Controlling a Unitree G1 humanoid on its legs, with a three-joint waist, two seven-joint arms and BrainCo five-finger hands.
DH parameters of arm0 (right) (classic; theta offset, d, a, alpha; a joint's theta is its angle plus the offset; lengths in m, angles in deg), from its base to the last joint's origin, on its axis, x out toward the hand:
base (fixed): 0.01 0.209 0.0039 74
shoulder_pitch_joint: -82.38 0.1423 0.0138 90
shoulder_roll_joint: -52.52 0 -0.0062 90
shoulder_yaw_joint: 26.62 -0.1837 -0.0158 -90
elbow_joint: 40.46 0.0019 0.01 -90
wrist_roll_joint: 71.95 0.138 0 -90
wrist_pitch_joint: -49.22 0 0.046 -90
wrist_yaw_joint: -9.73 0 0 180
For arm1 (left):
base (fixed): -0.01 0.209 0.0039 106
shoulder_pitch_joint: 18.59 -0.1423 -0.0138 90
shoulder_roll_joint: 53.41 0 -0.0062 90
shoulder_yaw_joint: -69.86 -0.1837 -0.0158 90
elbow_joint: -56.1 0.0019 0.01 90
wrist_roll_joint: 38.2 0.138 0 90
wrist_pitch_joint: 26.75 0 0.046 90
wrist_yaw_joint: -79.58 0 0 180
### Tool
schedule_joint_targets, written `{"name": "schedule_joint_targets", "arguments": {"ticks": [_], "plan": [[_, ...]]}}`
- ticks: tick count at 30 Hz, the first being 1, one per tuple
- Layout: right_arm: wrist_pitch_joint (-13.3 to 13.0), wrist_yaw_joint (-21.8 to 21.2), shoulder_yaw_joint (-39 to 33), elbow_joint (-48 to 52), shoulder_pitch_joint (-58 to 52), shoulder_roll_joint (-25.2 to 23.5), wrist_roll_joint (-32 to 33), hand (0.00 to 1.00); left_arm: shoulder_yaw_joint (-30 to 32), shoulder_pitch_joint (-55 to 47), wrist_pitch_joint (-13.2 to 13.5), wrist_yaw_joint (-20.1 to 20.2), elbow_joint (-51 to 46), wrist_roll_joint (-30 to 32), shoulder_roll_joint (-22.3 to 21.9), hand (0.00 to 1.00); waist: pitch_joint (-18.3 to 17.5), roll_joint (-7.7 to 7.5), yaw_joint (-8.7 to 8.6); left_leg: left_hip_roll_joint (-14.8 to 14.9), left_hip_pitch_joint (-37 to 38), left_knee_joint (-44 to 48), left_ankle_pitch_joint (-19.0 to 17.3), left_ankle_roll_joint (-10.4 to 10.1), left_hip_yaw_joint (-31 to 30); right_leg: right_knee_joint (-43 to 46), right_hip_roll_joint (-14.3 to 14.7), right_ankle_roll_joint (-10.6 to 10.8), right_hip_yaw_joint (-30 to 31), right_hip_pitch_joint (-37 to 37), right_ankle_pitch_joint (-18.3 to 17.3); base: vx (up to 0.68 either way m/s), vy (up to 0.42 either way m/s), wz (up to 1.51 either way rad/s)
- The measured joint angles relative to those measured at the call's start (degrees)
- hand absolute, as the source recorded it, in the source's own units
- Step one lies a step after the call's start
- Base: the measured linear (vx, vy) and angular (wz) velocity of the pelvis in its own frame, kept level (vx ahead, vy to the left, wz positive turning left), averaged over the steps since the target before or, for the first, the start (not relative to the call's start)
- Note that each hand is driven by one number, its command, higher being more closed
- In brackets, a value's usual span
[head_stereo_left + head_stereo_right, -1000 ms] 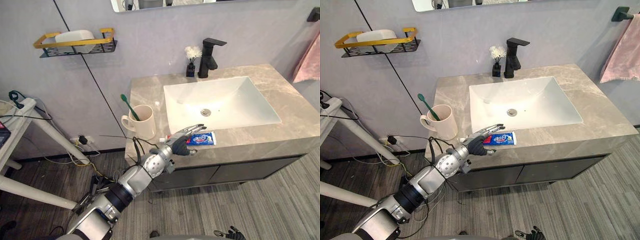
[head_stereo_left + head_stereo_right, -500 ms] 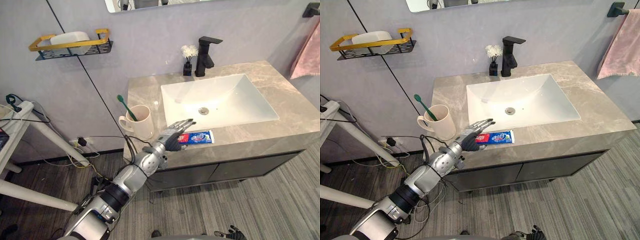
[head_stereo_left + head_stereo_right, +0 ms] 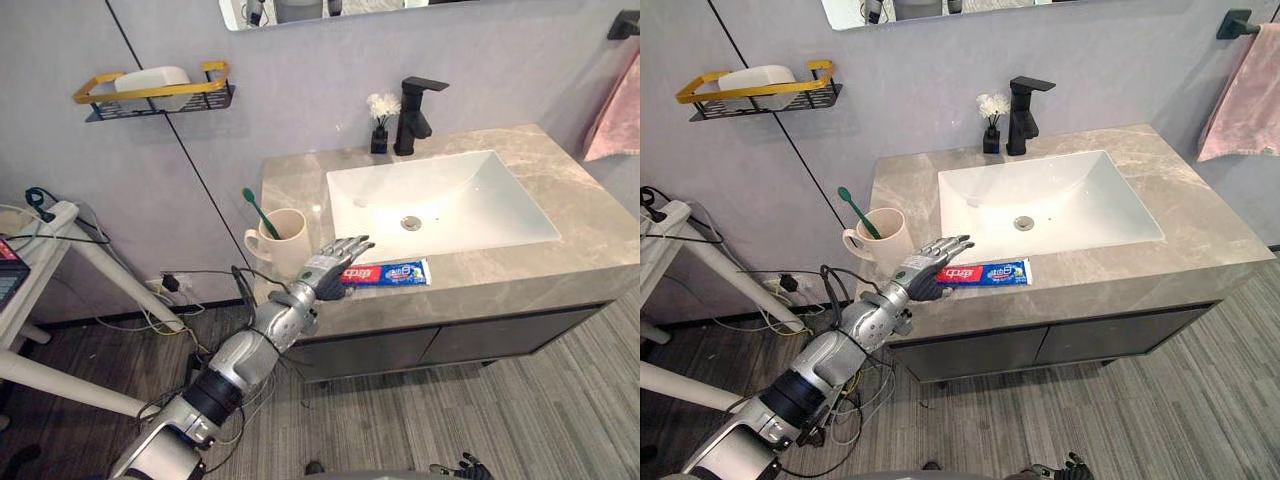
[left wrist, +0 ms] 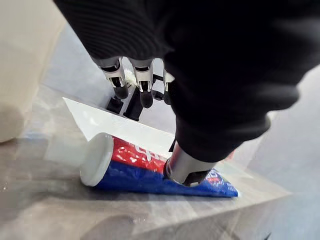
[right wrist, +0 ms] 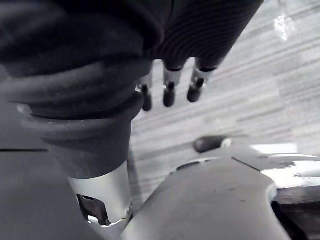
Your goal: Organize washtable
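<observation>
Left hand [image 3: 332, 269], fingers straight, over cap end of toothpaste tube [image 3: 398, 273] — mug [image 3: 285, 245] with toothbrush [image 3: 257, 210] just beside, sink [image 3: 470, 190] beyond

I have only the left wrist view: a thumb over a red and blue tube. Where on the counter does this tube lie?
Observer: The tube lies along the front edge of the counter, just in front of the sink.
Operator: What is the pale thing near its cap?
Observer: A cup with a green toothbrush standing in it, to the left of the cap.
Operator: Is the right robot hand busy?
Observer: No. The right robot hand hangs low over the floor, its fingers relaxed, and holds nothing.
</observation>
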Motion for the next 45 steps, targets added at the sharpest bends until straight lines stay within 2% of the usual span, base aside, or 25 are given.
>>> {"name": "schedule_joint_targets", "arguments": {"ticks": [5, 7, 11, 19, 29, 45], "plan": [[-0.2, -0.1, 0.4, -0.1, 0.0, 0.4, 0.0, 0.0, -3.8, 0.0, 2.1, 3.7, -2.7, -0.9, 4.2, 0.0, 0.0, 0.18, 0.01, -0.2, -0.1, 0.0, 0.0, 0.0, 0.0, -0.3, 0.1, 0.0, 0.0, 0.0, 0.0, 0.0, 0.0, 0.0], [-0.2, -0.1, 0.4, -0.1, 0.1, 0.5, 0.0, 0.0, -4.4, 0.0, 3.3, 4.9, -4.2, -3.0, 5.5, 0.0, 0.0, 0.41, 0.02, -0.2, -0.2, 0.0, 0.0, 0.0, 0.0, -0.5, 0.2, 0.0, -0.1, 0.0, 0.0, 0.0, 0.0, 0.0], [-0.2, -0.1, 0.6, -0.1, 0.1, 0.6, 0.1, 0.0, -4.4, 0.0, 3.5, 5.2, -5.8, -3.6, 6.9, 0.0, -0.1, 0.6, -0.03, -0.2, -0.2, 0.0, 0.0, 0.0, -0.1, -0.5, 0.1, 0.0, -0.1, 0.0, 0.0, 0.0, 0.0, 0.0], [-0.3, -0.2, 2.1, -0.2, 0.1, 1.1, 0.2, 0.0, -4.2, 0.1, 3.1, 4.0, -5.8, -3.7, 6.9, 0.0, -0.1, 0.7, -0.03, -0.2, -0.2, 0.2, 0.0, 0.0, -0.1, -0.1, 0.1, 0.0, -0.1, -0.1, 0.1, 0.0, 0.0, 0.0], [-0.2, -0.2, 2.0, -0.2, 0.1, 1.1, 0.4, 0.0, -1.3, 0.1, 1.4, 2.8, -5.8, -2.7, 6.1, 0.0, -0.2, 0.76, 0.01, -0.2, -0.4, 0.2, 0.0, 0.0, -0.1, -0.4, 0.1, 0.0, -0.1, -0.1, 0.1, 0.0, 0.0, 0.0], [-0.3, -0.1, 2.0, -0.1, 0.1, 1.0, 0.4, 0.0, -1.3, 0.1, 0.7, 1.9, -4.4, -0.9, 1.6, 0.0, -0.1, 0.64, -0.04, -0.1, -1.1, 0.2, 0.0, 0.0, 0.5, -1.1, 0.2, 0.0, 0.8, -1.0, 0.8, 0.0, 0.0, -0.02]]}}
